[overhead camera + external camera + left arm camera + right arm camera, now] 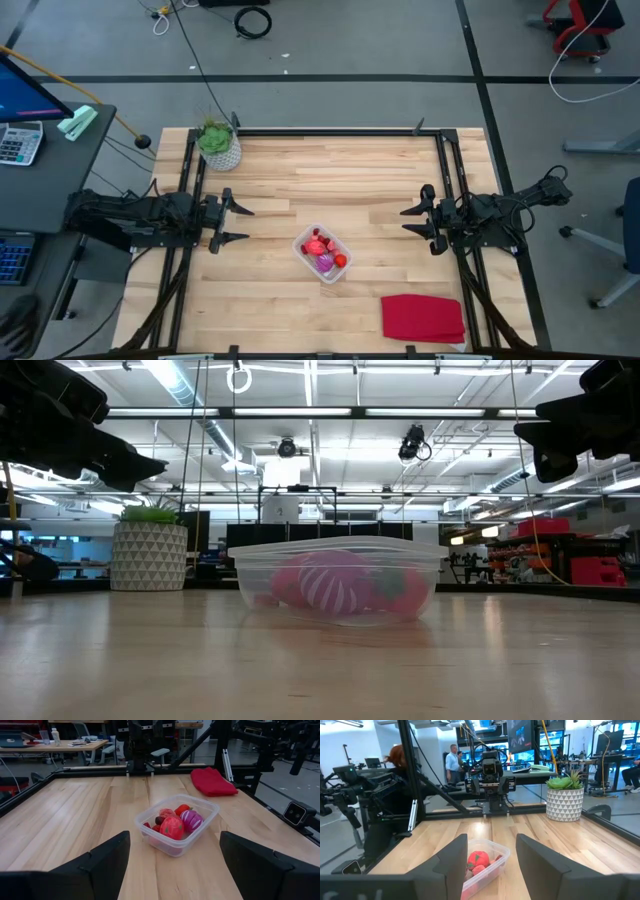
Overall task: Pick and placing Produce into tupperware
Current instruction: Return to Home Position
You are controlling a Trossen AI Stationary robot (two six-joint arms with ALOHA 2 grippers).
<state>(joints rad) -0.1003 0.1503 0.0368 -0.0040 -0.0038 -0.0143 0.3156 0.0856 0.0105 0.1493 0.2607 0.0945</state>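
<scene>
The clear tupperware (322, 254) stands on its base near the middle of the table, also in the low view (338, 578) and both wrist views (177, 822) (482, 867). Inside lie the produce pieces (324, 251): small red ones, a larger red-pink piece (172, 827) and a purple striped piece (191, 820). My left gripper (238, 223) hovers open at the table's left edge. My right gripper (412, 220) hovers open at the right edge. Both point toward the container and stay well clear of it.
A folded red cloth (423, 318) lies flat near the table's near right corner. A green plant in a white patterned pot (219, 144) stands at the far left corner. A black frame runs along the table's sides. People show in the room beyond.
</scene>
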